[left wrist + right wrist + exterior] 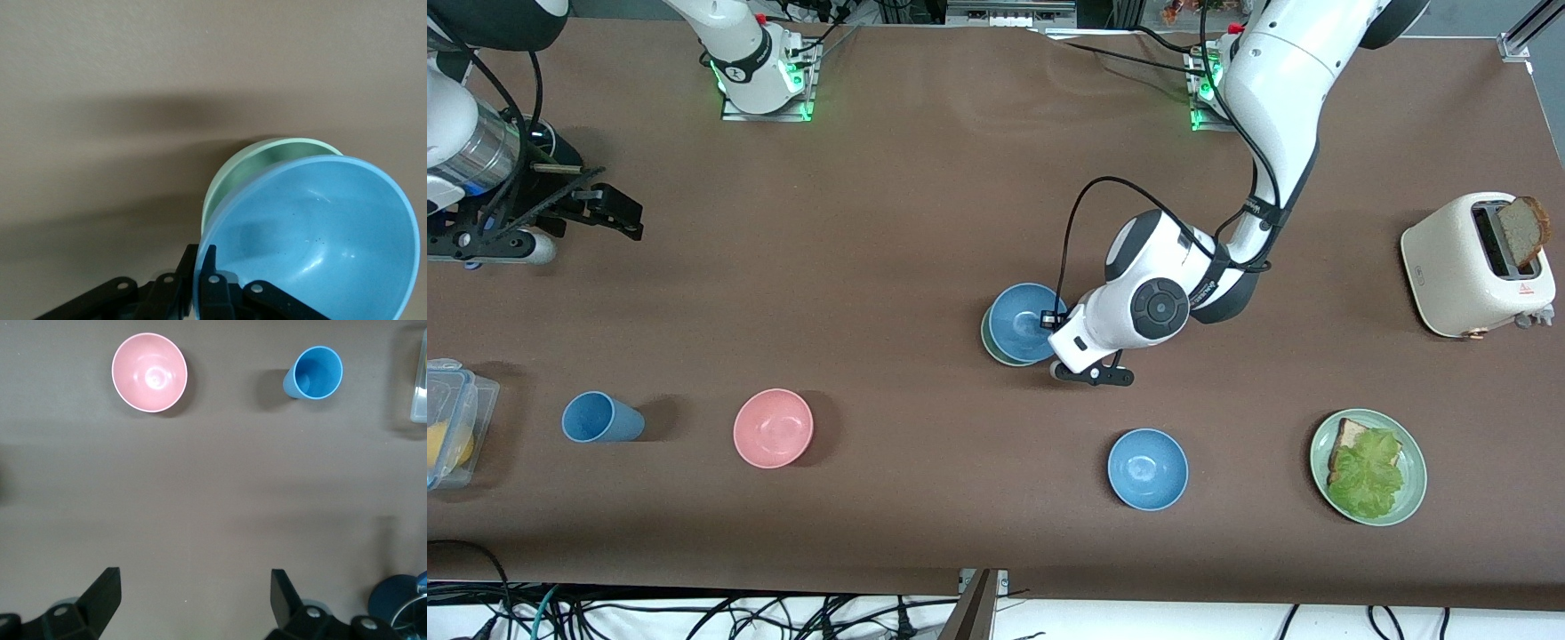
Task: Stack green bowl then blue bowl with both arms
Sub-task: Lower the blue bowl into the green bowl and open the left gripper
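A brown table (925,204) carries a blue cup (600,418), pink bowl (773,428), blue bowl (1147,468), green plate (1414,476) of bread and lettuce, white toaster (1463,267), clear plastic container (458,418), and a green bowl (988,340), apparently resting on it.

green bowl (988,336): mostly covered by the blue bowl (1021,322) held above it; only a thin crescent of rim shows in the front view, and a partial rim arc (267,157) in the left wrist view.
blue bowl, left wrist view (313,240): lower part cut off by the picture's edge.
left gripper (1056,322): fingers hidden under the wrist housing in the front view, at the blue bowl's rim.
right gripper (195,590): finger bases cut off by the picture's edge.
clear container (454,418): cut off by the front view's edge, beside the blue cup (598,418); contents indistinct.
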{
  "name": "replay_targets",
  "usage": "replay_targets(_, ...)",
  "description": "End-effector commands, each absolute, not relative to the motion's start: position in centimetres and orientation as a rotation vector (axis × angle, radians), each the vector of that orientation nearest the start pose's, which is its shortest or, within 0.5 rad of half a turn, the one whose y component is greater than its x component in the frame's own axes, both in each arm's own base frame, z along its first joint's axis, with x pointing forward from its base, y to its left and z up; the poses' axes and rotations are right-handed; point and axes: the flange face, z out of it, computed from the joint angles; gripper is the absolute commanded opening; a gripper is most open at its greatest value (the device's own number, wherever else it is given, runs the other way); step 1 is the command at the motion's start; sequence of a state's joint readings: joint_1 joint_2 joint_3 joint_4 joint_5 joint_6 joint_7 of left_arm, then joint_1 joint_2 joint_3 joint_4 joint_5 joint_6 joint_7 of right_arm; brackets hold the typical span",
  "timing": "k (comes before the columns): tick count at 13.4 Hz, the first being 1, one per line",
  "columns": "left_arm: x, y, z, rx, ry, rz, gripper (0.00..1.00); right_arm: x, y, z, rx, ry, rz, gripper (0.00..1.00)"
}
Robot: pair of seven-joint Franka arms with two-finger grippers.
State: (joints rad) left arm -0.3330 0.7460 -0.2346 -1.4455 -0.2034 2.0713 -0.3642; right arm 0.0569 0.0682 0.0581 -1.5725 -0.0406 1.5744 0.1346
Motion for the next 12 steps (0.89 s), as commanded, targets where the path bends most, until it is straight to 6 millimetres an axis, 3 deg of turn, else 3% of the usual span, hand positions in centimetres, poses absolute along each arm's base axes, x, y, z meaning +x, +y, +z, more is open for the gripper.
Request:
replay_targets(1, 61.1, -38.2, 24.5, -3.4, 0.08, 0.379, 0.0, 57.0, 5.7, 59.0, -3.191, 0.019, 0.125, 0.99)
replay_targets(4, 60.1, -40.0, 23.1, -3.399, 0.108, 0.382, 0.0, 57.0, 5.7, 59.0, -3.191, 0.014, 0.126, 0.99)
replay_targets(5, 60.2, -40.0, 23.3, -3.401, 0.101, 0.375, 0.07, 57.0, 5.7, 59.0, -3.191, 0.014, 0.126, 0.99)
replay_targets(6, 60.4, -39.6, 23.4, -3.4, 0.108, 0.369, 0.99, 57.0, 5.7, 59.0, -3.191, 0.014, 0.126, 0.99)
replay_targets(12, 61.1, -38.5, 25.5, -3.398, 0.083, 0.354, 1.0, 57.0, 5.7, 59.0, -3.191, 0.011, 0.128, 0.99)
